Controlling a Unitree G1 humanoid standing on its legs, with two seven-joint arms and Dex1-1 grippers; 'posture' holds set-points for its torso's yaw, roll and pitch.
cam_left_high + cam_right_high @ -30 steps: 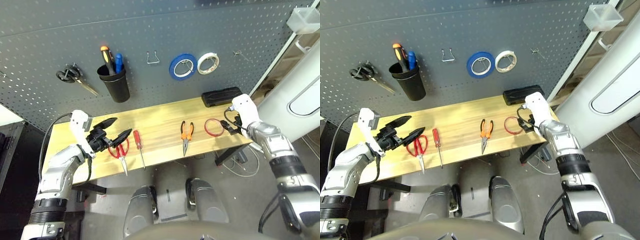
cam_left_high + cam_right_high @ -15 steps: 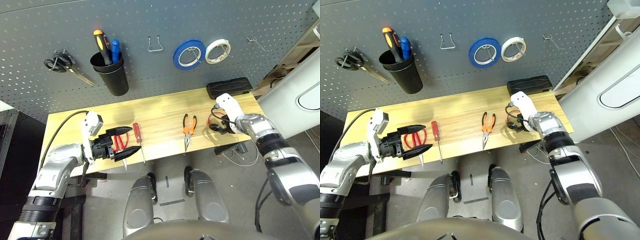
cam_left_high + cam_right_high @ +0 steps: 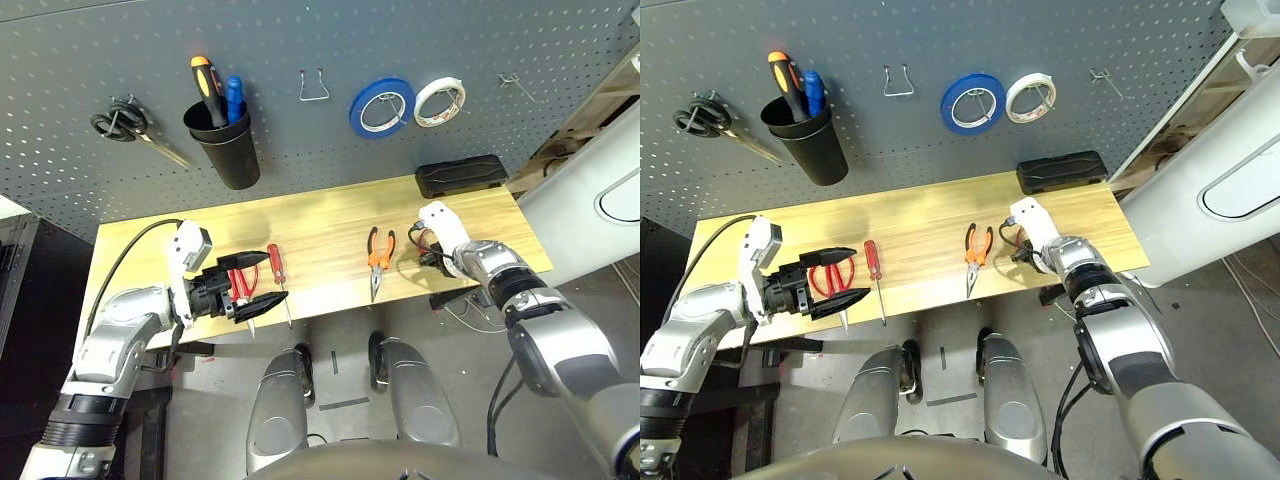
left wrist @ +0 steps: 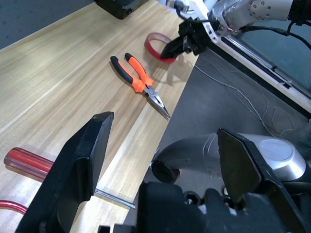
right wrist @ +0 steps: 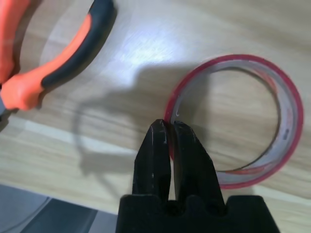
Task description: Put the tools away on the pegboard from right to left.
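The thin red tape ring (image 5: 286, 121) lies flat on the wooden table (image 3: 330, 225) near its right end. My right gripper (image 5: 170, 125) is shut on the ring's near wall; from the left wrist view the ring (image 4: 156, 42) and the right gripper (image 4: 176, 48) show together. Orange-handled pliers (image 3: 377, 258) lie just left of the ring. Further left lie the red-handled screwdriver (image 3: 275, 270) and the red-handled scissors (image 3: 238, 285). My left gripper (image 3: 272, 277) hovers open over the scissors, holding nothing. The pegboard (image 3: 300, 40) rises behind the table.
On the pegboard hang black-handled scissors (image 3: 125, 125), a black cup (image 3: 225, 150) holding two screwdrivers, a bare wire hook (image 3: 314, 85), a blue tape roll (image 3: 382, 105), a white tape roll (image 3: 440, 100) and another hook (image 3: 520, 88). A black box (image 3: 462, 175) sits at the table's back right.
My right gripper has closed onto the red tape ring's wall. The left gripper came down over the red scissors and has stayed there, open. The camera also shifted.
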